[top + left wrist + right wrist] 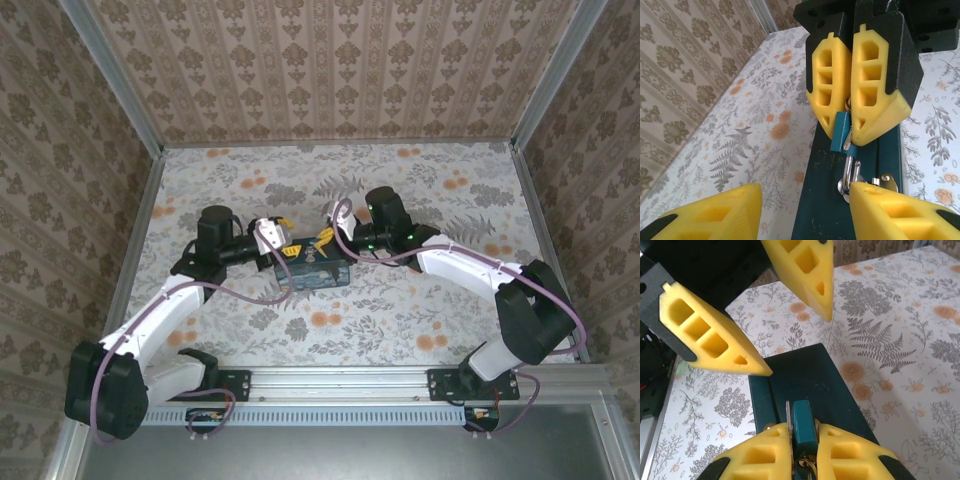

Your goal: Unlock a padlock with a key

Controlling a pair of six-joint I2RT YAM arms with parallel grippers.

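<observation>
The small teal padlock (803,421) stands on the dark blue box (805,375), with my right gripper (804,428) shut on its body. Its silvery shackle (847,171) runs through the box's hasp (886,181). One shackle leg enters the padlock (840,129); the other ends just short of it. A thin metal blade (788,414), apparently the key, lies flat between the padlock and one finger. My left gripper (805,190) is open, its fingers either side of the hasp end of the box (825,200), holding nothing. From above, the left gripper (287,238) faces the right gripper (322,240) over the box (312,270).
The table (400,310) has a floral cloth, with patterned walls on three sides and a metal rail (340,380) along the near edge. A key ring (809,467) hangs under the padlock between my right fingers.
</observation>
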